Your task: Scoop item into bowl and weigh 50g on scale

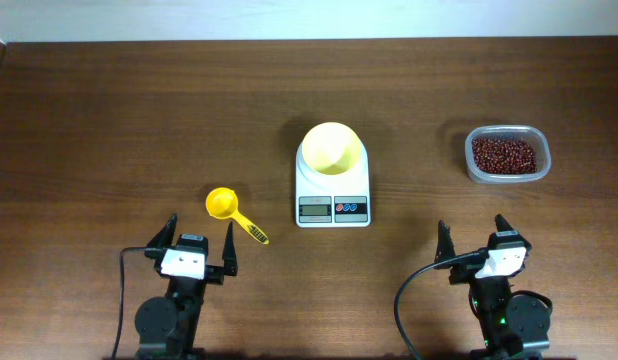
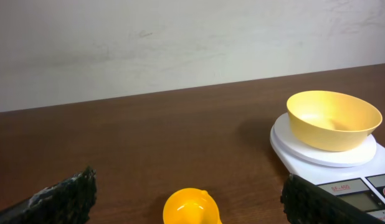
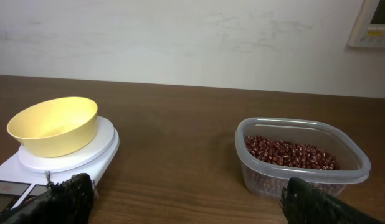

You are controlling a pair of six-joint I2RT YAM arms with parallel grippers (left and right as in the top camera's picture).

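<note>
A pale yellow bowl sits empty on the white scale at the table's middle; both also show in the left wrist view and the right wrist view. Dark reddish-brown beans fill a clear tub at the right, also in the right wrist view. A yellow scoop lies left of the scale, just ahead of my left gripper, which is open and empty. My right gripper is open and empty, near the front edge, well short of the tub.
The scale's display and red and blue buttons face the front edge. The scoop's bowl shows between the left fingers. A pale wall stands behind the table's far edge.
</note>
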